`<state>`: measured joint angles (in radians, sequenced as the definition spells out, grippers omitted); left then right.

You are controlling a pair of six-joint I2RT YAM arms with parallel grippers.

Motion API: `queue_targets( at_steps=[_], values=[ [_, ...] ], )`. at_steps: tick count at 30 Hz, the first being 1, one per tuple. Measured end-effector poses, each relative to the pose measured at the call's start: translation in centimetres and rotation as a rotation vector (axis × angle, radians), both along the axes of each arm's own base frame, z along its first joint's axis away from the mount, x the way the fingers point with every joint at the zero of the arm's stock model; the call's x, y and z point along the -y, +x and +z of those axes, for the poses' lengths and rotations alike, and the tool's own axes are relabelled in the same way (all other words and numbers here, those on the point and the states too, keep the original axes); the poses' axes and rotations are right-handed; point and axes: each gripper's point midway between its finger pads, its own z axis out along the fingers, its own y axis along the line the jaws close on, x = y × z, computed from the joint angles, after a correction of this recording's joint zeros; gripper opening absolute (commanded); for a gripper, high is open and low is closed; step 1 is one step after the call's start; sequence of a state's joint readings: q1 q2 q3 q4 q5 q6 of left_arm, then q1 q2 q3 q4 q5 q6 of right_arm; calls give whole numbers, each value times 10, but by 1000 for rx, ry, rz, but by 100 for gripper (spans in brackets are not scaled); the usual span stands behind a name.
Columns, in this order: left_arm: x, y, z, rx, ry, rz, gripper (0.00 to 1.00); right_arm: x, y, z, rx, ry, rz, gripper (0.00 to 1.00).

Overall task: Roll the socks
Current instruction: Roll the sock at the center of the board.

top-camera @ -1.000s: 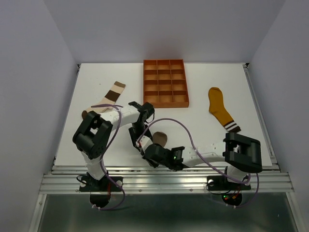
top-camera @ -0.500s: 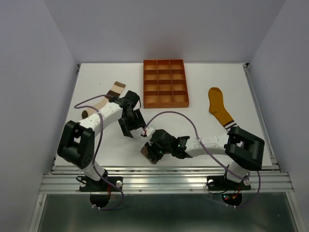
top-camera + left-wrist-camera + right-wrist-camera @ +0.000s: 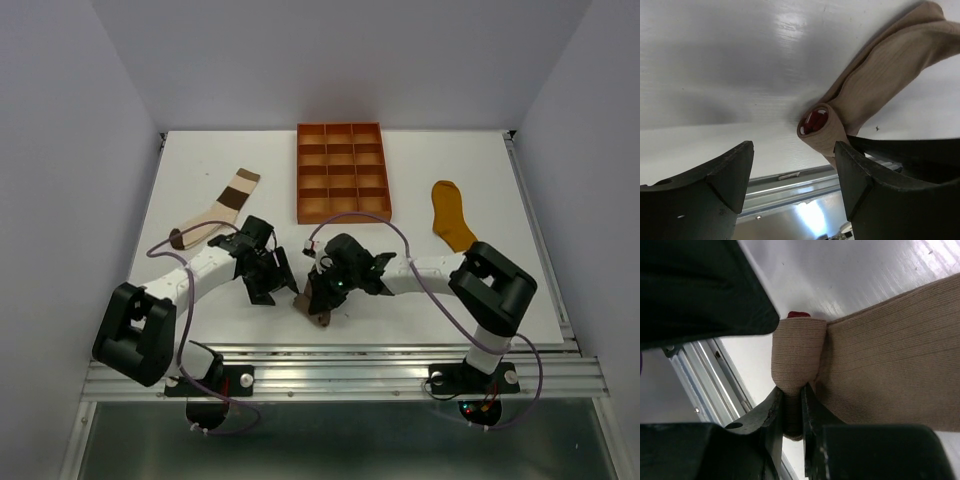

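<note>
Mostly rolled taupe sock (image 3: 875, 85), right tool (image 3: 792, 412) pinching fold, maroon barely visible.

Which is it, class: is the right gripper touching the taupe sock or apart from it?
Touching. The right wrist view shows the right gripper with its jaws closed on the rolled end of the taupe sock, the fabric pinched between them.

Your taupe sock (image 3: 318, 312) mostly buried under the right gripper (image 3: 323, 293) from above, cuff end of the mustard sock (image 3: 450, 215) tucked behind the right arm (image 3: 492, 285), both wrist views chopping the taupe sock off at the frame edge, cuff stripes unreadable.
</note>
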<state>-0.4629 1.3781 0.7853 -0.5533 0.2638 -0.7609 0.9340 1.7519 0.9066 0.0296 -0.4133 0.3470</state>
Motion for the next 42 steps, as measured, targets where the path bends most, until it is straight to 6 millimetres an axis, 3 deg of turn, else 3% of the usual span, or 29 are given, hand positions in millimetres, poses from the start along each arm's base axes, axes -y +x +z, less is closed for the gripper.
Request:
queue_targets(
  at_steps=[11,29,42],
  values=[
    [14,-9,-10,50,-134,-24,72,-10,6,-3,-140,-30,7,1],
    [26,-10,-22,42,-214,2,63,-1,13,-10,-380,-59,-43,1],
    [34,-6,-27,38,-262,7,33,1,15,-13,-452,-83,-59,4]
  ],
)
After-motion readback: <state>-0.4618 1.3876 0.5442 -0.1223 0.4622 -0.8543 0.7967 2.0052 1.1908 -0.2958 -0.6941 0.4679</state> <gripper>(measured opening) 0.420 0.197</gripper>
